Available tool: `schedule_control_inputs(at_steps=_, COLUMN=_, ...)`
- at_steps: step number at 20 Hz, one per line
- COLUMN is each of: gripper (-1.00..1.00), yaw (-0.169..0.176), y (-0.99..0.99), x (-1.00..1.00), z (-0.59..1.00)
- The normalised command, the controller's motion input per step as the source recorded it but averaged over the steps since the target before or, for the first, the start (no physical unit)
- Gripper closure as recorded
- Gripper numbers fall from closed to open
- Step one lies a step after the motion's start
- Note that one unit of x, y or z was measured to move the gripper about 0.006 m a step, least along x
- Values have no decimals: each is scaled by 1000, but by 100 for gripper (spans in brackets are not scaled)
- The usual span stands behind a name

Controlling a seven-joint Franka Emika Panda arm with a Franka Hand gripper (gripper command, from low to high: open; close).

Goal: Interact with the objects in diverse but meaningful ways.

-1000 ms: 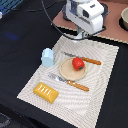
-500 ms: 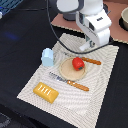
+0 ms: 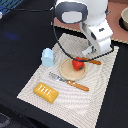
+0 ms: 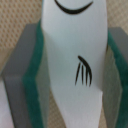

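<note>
At the placemat's (image 3: 100,85) near corner the yellow-orange ridged block (image 3: 46,91) is lying untouched; the orange-handled cutlery (image 3: 70,81) is resting mid-mat. Beyond, the red round fruit (image 3: 78,63) is sitting on the round tan plate (image 3: 66,72). The gripper (image 4: 75,75) is clamping the white elongated piece (image 4: 75,50) — placement appears pending — near the far edge.

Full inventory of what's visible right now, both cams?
placemat: 1, beige, on the dark table.
plate: 1, tan, mid placemat.
fruit: 1, red, on the plate.
house-shaped box: 1, pale blue, exterior view's left of the plate.
ridged block: 1, yellow-orange, near corner of the placemat.
fork: 1, orange handle, in front of the plate.
second utensil: 1, orange handle, behind the fruit.
white piece: 1, black markings, between the gripper pads.
bowl: 1, light beige, far edge.
gripper: 1, green pads, shut on the white piece.
</note>
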Motion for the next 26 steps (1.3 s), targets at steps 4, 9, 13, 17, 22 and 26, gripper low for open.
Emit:
schedule_control_inputs(at_steps=4, gripper=-100, yaw=1, y=268, x=282, z=599)
schedule_control_inputs(at_steps=9, gripper=-100, yaw=-18, y=123, x=269, z=929)
schedule_control_inputs(at_steps=13, gripper=-100, yaw=-76, y=-39, x=74, z=819)
schedule_control_inputs(at_steps=17, gripper=-100, yaw=-177, y=-266, x=24, z=442)
schedule_control_inputs(at_steps=22, gripper=-100, yaw=-278, y=-199, x=29, z=260)
schedule_control_inputs(at_steps=26, gripper=-100, yaw=-267, y=-272, x=0, z=205)
